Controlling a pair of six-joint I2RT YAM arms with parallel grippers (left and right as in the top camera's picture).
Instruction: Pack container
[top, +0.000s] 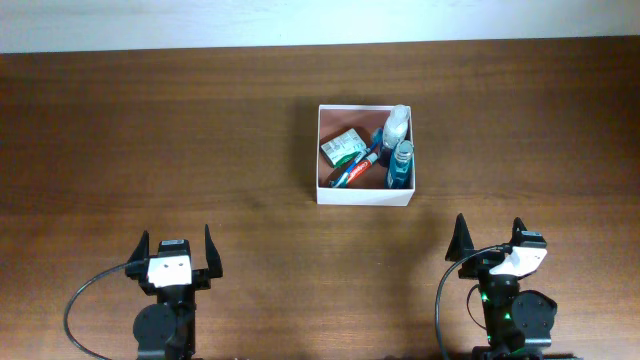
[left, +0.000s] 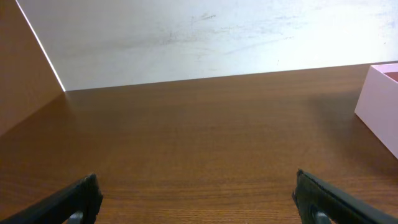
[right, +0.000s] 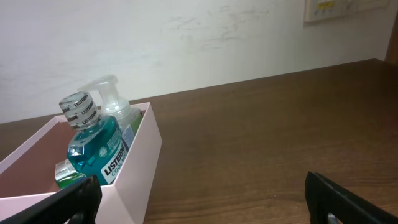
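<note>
The container (top: 364, 194), a square white cardboard box with a reddish-brown inside, sits at the table's middle. Inside lie a green-and-white packet (top: 343, 147), a toothpaste tube (top: 357, 167), a blue mouthwash bottle (top: 401, 165) and a clear pump bottle (top: 397, 125). The right wrist view shows the mouthwash bottle (right: 93, 146) and pump bottle (right: 118, 106) standing against the container's right wall. My left gripper (top: 178, 249) rests open near the front left, with nothing between its fingers. My right gripper (top: 490, 236) is open at the front right, well short of the container.
Brown wooden tabletop (top: 150, 140) all around, with a white wall along the far edge (top: 300, 20). In the left wrist view the container's corner (left: 379, 102) shows at the right edge.
</note>
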